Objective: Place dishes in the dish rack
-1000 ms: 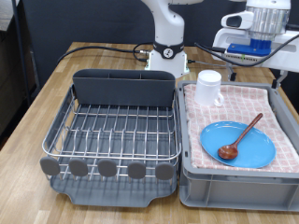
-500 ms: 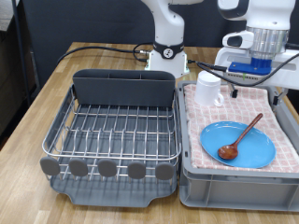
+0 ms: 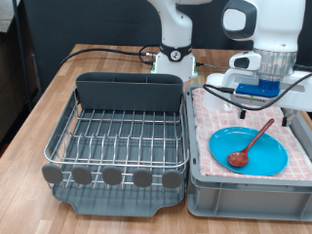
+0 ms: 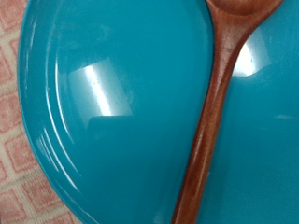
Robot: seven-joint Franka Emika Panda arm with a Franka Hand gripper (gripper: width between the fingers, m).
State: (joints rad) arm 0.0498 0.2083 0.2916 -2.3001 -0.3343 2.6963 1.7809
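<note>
Exterior view: arm (image 3: 261,58) above blue plate (image 3: 255,156) and wooden spoon (image 3: 250,143), dish rack (image 3: 119,136) bare, jaws wide open.

Looks like a robotics lab, not a kitchen: arm base (image 3: 176,54) bolted onto a wooden bench (image 3: 49,97), loose black cables (image 3: 97,51) trailing across it, dish rack (image 3: 122,136) and bin (image 3: 249,190) staged side by side.

I see open wire slots across the rack (image 3: 119,132), with only its cutlery compartment (image 3: 130,91) standing tall. The bin (image 3: 249,185) walls hem the plate (image 3: 250,152); the spoon (image 3: 251,143) lies across it.
</note>
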